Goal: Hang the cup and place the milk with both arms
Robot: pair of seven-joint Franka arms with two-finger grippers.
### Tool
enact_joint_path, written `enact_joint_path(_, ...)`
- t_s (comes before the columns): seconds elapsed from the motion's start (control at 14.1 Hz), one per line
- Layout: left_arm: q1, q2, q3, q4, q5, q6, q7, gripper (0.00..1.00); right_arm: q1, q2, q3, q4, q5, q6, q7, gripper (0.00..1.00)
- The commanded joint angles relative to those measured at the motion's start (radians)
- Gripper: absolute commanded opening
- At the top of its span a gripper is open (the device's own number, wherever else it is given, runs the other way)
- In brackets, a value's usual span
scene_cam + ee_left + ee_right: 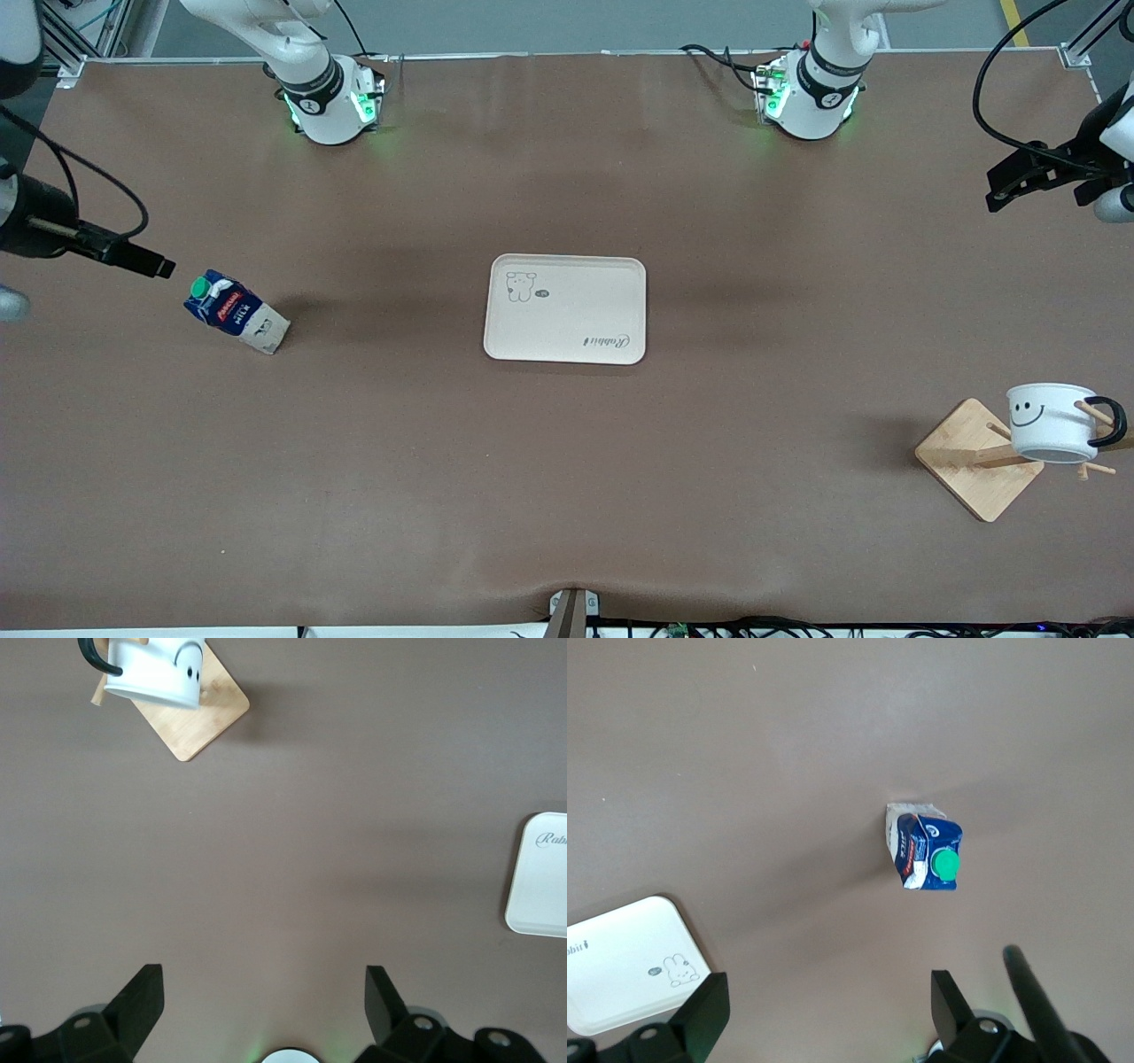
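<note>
Front view shows us the milk (236,312) standing toward the right arm's end of the table from the tray (567,308), and the cup (1052,421) hanging on the rack (982,456). Both the right gripper (824,1010) and the left gripper (264,1001) hover wide open, holding nothing. We judge the carton light and slightly soft, so we would take its flat sides below the cap (946,865).

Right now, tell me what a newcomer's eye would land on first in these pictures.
The smiley-face cup hangs on the wooden rack at the left arm's end of the table. The cream tray lies mid-table, and the milk carton stands at the right arm's end. Both the left gripper and the right gripper wait, fingers open.
</note>
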Motion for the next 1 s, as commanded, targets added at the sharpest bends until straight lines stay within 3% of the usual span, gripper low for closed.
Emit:
enact_joint_path(0.0, -0.004, -0.010, 0.006, -0.011, -0.024, -0.001, -0.004, 1.00, 0.011, -0.153, -0.001, -0.202, -0.025, 0.085, -0.084, 1.00)
enact_joint_path(0.28, 0.002, -0.012, 0.010, -0.010, -0.064, 0.004, 0.012, 1.00, -0.018, -0.156, -0.011, -0.196, -0.023, 0.032, -0.420, 1.00)
enact_joint_path(0.5, 0.001, -0.013, 0.009, -0.010, -0.063, 0.002, 0.012, 1.00, -0.069, -0.098, -0.008, -0.061, -0.014, -0.003, -0.542, 1.00)
enact_joint_path(0.92, -0.002, -0.010, 0.009, -0.004, -0.057, 0.004, 0.012, 1.00, -0.063, -0.091, -0.002, -0.058, -0.010, -0.091, -0.558, 1.00)
